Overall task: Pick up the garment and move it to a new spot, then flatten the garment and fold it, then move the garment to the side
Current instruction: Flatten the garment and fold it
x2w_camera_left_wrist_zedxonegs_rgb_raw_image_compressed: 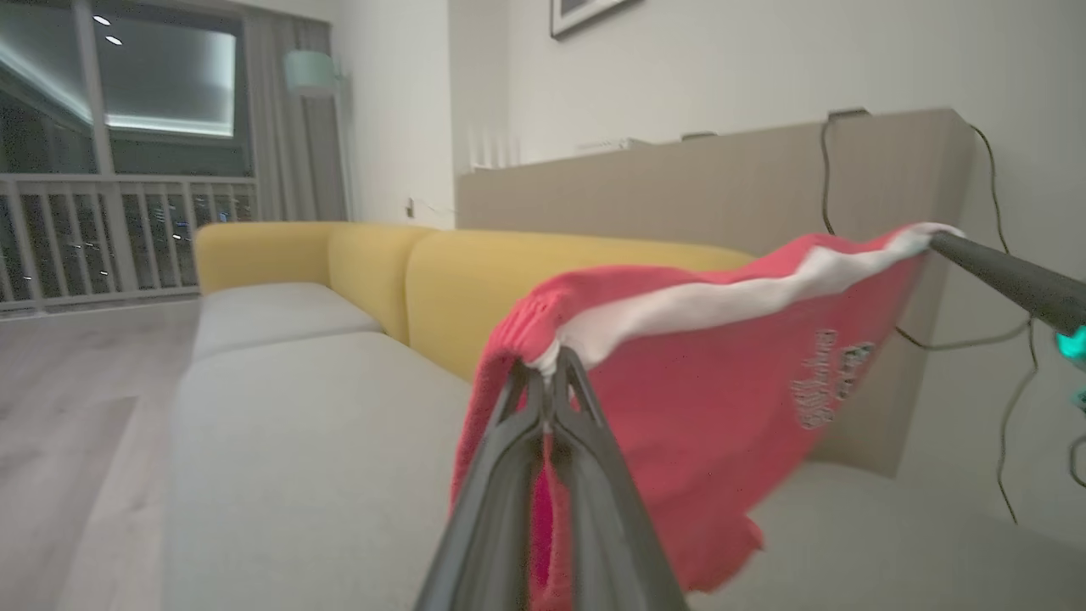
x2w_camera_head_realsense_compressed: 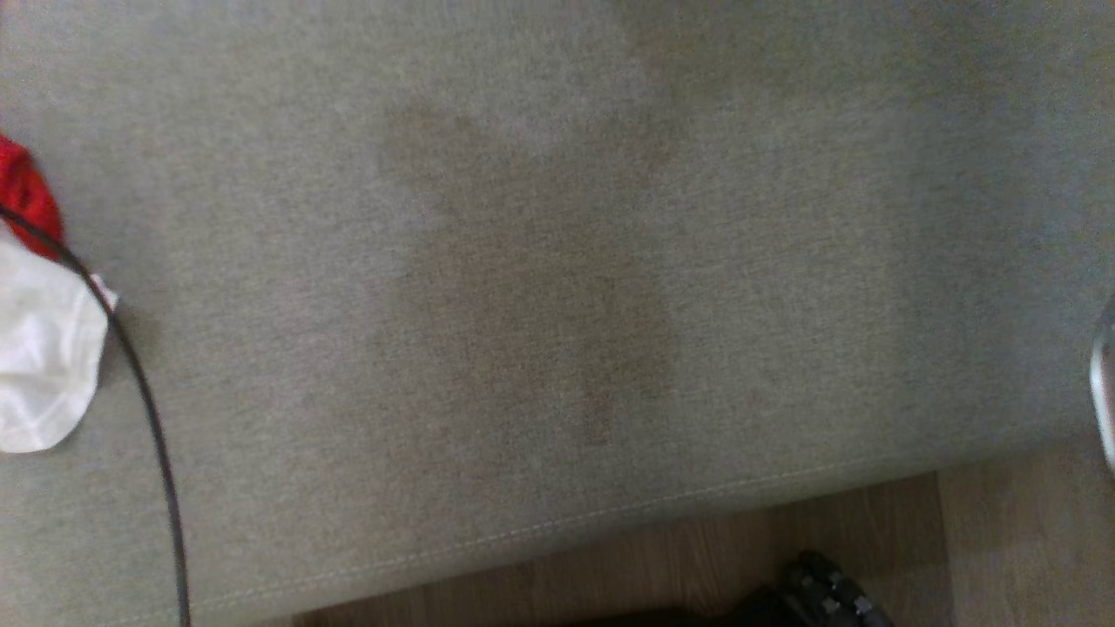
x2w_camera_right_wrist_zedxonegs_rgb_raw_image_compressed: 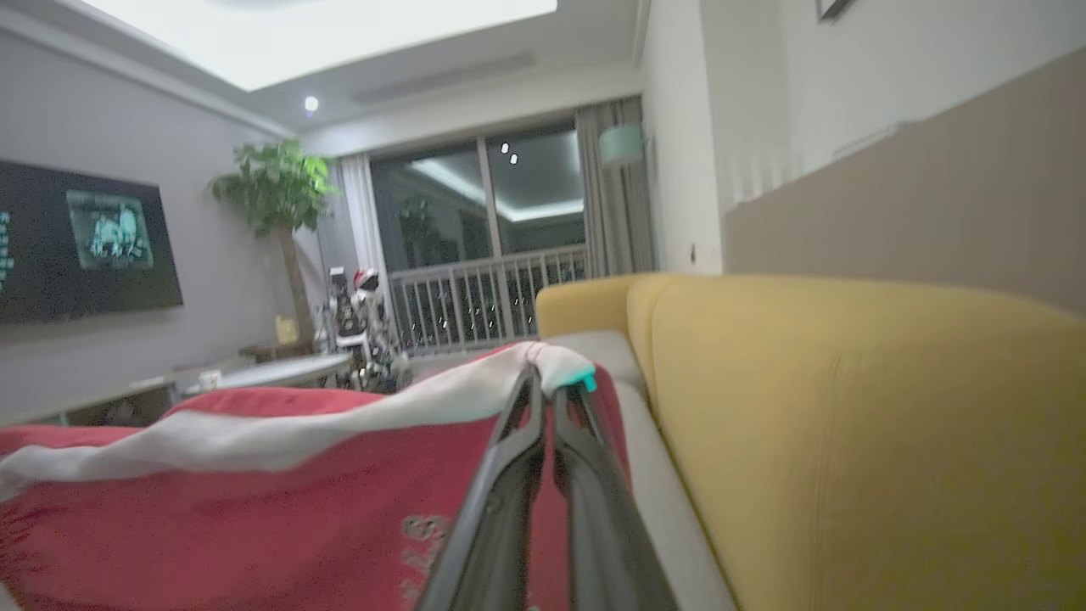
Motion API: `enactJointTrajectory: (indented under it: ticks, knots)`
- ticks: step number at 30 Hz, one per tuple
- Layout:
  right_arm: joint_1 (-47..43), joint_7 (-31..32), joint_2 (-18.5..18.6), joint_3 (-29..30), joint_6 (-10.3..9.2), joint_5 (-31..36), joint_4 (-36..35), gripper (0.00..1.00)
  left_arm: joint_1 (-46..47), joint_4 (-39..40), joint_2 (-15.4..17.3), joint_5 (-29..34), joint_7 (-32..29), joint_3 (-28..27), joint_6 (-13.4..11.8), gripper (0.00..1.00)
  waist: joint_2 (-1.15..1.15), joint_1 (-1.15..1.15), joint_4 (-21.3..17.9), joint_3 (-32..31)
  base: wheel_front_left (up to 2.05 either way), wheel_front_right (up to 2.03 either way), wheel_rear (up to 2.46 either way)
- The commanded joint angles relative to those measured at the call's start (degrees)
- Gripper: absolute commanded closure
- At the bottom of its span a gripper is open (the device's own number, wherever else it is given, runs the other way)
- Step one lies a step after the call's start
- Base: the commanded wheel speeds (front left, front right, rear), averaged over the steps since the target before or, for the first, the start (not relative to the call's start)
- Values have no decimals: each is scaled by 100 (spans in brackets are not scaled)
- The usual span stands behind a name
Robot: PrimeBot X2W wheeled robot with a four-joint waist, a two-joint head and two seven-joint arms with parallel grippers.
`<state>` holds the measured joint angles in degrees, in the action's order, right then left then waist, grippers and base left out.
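The garment [x2w_camera_left_wrist_zedxonegs_rgb_raw_image_compressed: 704, 390] is red with a white band along its top edge and pale lettering. It hangs stretched between my two grippers above the grey sofa seat [x2w_camera_left_wrist_zedxonegs_rgb_raw_image_compressed: 322, 458]. In the left wrist view my left gripper [x2w_camera_left_wrist_zedxonegs_rgb_raw_image_compressed: 550, 361] is shut on the white band at one end, and my right gripper [x2w_camera_left_wrist_zedxonegs_rgb_raw_image_compressed: 937, 240] pinches the far corner. The right wrist view shows my right gripper [x2w_camera_right_wrist_zedxonegs_rgb_raw_image_compressed: 547, 382] shut on the band, with the garment [x2w_camera_right_wrist_zedxonegs_rgb_raw_image_compressed: 254, 509] spreading away to the left. In the head view a red and white part of the garment [x2w_camera_head_realsense_compressed: 39, 348] shows at the left edge.
The grey seat [x2w_camera_head_realsense_compressed: 557, 305] has its front seam low in the head view, with wood floor [x2w_camera_head_realsense_compressed: 1002, 540] beyond. A dark cable [x2w_camera_head_realsense_compressed: 148, 418] curves over the seat at left. A yellow backrest [x2w_camera_right_wrist_zedxonegs_rgb_raw_image_compressed: 848, 424] runs along the seat. A beige panel [x2w_camera_left_wrist_zedxonegs_rgb_raw_image_compressed: 721, 187] with cables stands behind.
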<state>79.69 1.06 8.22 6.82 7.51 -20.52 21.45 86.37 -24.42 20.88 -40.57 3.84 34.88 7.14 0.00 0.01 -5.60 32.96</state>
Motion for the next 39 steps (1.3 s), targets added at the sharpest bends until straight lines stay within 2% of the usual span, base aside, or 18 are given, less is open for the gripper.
enactJointTrajectory:
  ticks: [1,5,8,15,18,22,30,35,39]
  knots:
    - [-130,-17,-34,-136,-2,-96,-145,100,76,130,262,-60,182,143,32,100,0,-1,-4,335,0,0,0]
    - [-1007,224,103,-520,-2,-354,-196,100,-421,276,574,-543,616,1356,33,100,0,-1,-14,360,0,0,0]
    - [-1832,608,197,-717,-2,-548,-384,100,-916,442,809,-987,835,2029,34,100,0,-1,-52,237,0,0,0]
    - [-3823,1568,422,-646,-2,-992,-1430,100,-2063,1206,1440,-1727,1047,3031,34,100,0,-1,-78,-240,0,0,0]
    - [-4649,1903,537,-448,-2,-1048,-1876,100,-2510,1434,1746,-1836,1069,3252,34,100,0,-1,-62,-462,0,0,0]
    - [-5562,2268,447,-85,-2,-1210,-2303,100,-3080,1578,2069,-1677,1073,3503,-45,100,0,-1,-20,-755,0,0,0]
    - [-7077,2848,264,472,-2,-1498,-3170,100,-4149,2208,2294,-1404,1040,3738,-487,100,0,-1,147,-1174,0,0,0]
    - [-7643,3124,185,823,-2,-1552,-4123,100,-4483,2923,2488,-1401,964,3765,-721,100,0,-1,297,-1286,0,0,0]
    - [-7548,3525,126,1020,-2,-1477,-4640,100,-4520,3410,2562,-1693,851,3659,-812,100,0,-1,464,-1326,0,0,0]
